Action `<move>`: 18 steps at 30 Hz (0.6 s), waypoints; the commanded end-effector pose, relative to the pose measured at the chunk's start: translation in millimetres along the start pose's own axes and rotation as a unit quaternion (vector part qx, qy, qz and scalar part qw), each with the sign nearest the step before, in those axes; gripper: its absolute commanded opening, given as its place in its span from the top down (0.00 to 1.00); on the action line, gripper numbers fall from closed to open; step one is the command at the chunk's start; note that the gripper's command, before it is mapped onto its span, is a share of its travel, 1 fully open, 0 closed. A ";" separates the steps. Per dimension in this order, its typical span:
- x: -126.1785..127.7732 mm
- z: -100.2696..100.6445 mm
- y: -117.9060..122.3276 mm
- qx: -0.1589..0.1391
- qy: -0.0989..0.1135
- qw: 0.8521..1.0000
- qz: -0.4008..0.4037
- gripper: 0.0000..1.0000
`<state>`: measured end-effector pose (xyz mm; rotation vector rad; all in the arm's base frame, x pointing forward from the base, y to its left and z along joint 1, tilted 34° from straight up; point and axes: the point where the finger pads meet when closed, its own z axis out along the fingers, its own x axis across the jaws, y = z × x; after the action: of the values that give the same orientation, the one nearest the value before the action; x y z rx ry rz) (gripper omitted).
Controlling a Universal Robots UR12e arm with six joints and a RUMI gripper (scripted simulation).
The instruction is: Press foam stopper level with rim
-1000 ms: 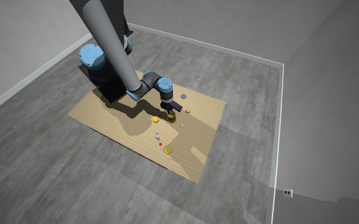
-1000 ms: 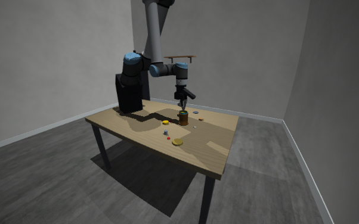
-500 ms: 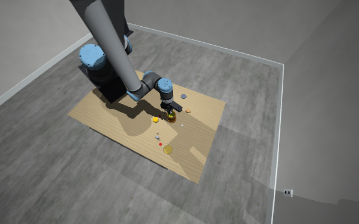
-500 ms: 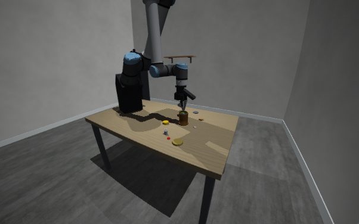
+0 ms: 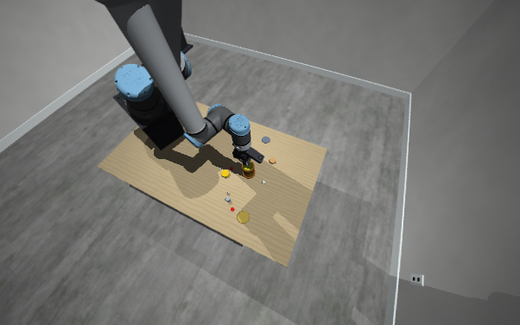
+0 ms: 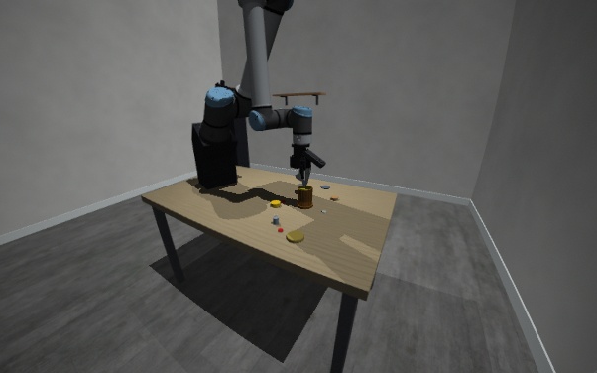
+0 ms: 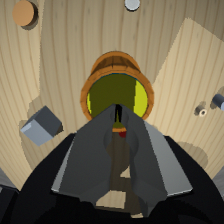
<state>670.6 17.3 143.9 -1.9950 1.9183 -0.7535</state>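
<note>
A brown jar [image 5: 249, 172] stands upright near the middle of the wooden table; it also shows in the exterior view [image 6: 304, 197] and in the wrist view [image 7: 118, 90]. A yellow-green foam stopper [image 7: 117, 99] fills its mouth. My gripper [image 7: 117, 105] is shut and empty, pointing straight down with its closed tips right over the stopper's middle, at or just above its top; I cannot tell whether they touch. In the exterior view the gripper's tips [image 6: 304, 185] meet the jar's top.
Small items lie around the jar: a yellow disc [image 5: 225, 173], a larger tan disc [image 5: 243, 217], a grey disc [image 5: 266, 139], an orange disc [image 5: 272, 161], red dots [image 5: 232, 209], a small grey cylinder [image 5: 228, 200] and a grey cube [image 7: 41, 125].
</note>
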 end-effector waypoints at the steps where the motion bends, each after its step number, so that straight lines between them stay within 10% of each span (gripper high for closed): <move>1: -0.1 1.6 -0.4 0.000 0.000 1.000 0.000 1.00; 18: -0.1 10.9 -0.4 0.000 0.000 1.000 0.000 1.00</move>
<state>675.8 15.8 136.0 -1.9949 1.9182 -0.7536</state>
